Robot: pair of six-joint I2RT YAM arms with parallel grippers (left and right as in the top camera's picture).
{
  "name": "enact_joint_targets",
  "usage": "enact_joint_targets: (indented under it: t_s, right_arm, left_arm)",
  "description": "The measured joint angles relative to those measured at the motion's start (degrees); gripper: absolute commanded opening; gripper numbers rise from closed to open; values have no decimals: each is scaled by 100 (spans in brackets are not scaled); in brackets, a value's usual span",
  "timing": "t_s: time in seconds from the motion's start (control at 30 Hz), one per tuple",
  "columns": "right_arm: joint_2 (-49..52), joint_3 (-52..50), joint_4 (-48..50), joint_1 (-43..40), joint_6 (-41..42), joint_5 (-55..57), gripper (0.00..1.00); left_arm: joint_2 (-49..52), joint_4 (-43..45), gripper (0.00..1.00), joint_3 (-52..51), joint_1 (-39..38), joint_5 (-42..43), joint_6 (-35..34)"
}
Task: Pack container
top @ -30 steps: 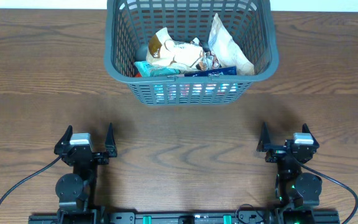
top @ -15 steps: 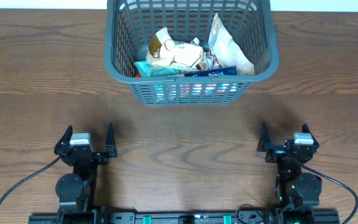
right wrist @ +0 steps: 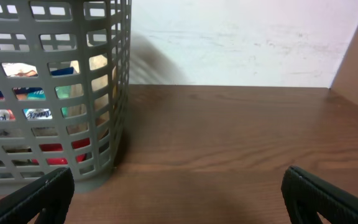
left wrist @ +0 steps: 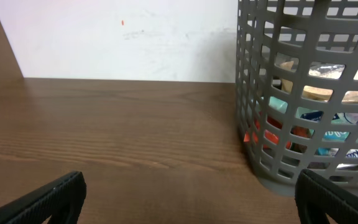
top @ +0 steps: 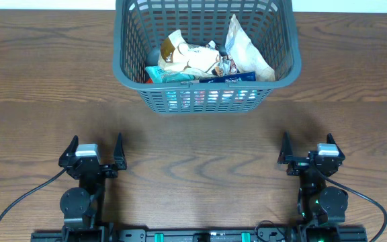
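The container (top: 123,60) is a dark grey-green lattice basket at the far middle of the table. It holds several snack packets (top: 193,57), among them a pale one, a white one and a teal one. The basket also shows in the left wrist view (left wrist: 253,112) and in the right wrist view (right wrist: 120,93), with packets visible through its slots. My left gripper (top: 93,151) is open and empty near the front left edge. My right gripper (top: 308,149) is open and empty near the front right edge. Both are well short of the basket.
Brown wooden tabletop (top: 200,144) lies between the grippers and the basket. A white wall (left wrist: 123,37) stands behind the table. Cables run from both grippers at the front edge.
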Motion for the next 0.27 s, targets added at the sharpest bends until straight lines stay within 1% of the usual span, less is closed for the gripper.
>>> enact_joint_targets:
  t_s: [0.27]
  right_arm:
    - [0, 0, 0, 0, 0, 0, 99]
  left_arm:
    - [0, 0, 99, 0, 0, 0, 0]
